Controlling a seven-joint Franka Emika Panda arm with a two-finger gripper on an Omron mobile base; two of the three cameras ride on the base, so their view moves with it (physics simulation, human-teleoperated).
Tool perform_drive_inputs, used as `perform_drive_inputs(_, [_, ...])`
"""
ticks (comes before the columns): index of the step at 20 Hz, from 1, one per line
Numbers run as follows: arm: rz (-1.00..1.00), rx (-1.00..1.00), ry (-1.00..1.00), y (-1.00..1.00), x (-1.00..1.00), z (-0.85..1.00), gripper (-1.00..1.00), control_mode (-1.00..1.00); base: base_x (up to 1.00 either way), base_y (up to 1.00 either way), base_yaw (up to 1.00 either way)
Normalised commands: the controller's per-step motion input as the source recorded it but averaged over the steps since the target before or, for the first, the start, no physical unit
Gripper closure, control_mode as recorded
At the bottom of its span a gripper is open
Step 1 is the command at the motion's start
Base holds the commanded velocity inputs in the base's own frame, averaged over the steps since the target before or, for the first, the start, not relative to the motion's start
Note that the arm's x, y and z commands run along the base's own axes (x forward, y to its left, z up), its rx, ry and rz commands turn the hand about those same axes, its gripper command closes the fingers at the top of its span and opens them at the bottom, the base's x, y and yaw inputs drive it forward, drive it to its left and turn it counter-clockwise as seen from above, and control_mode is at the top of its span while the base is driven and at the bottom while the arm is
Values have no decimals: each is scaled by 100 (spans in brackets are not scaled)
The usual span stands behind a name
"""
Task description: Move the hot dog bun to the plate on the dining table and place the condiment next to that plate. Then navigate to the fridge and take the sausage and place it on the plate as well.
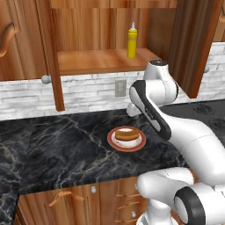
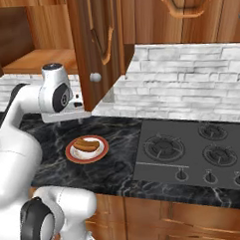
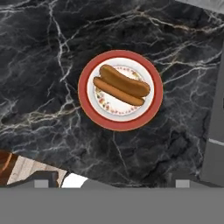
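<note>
We found the hot dog bun (image 3: 124,84) lying on a red-rimmed plate (image 3: 85,103) on the black marble surface (image 1: 66,145), left of the stove (image 2: 193,150). Our gripper (image 3: 111,177) hung above the plate, spread wide and empty. We judged the bun light, soft and easily crushed, best pinched gently across its middle.

A red-rimmed white plate (image 1: 126,139) sits on the black marble counter (image 1: 66,149), near a stovetop (image 2: 193,155).
</note>
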Motion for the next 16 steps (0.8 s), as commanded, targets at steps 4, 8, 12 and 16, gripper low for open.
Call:
perform_drive_inputs(4, [41, -13, -3, 1, -12, -17, -100, -100, 0, 0, 0])
perform_drive_inputs(8, [45, -7, 3, 0, 5, -21, -100, -100, 0, 0, 0])
perform_drive_inputs(12, [46, -2, 14, -1, 31, -33, -100, -100, 0, 0, 0])
perform_drive_inputs(16, [31, -9, 15, 1, 50, -51, -100, -100, 0, 0, 0])
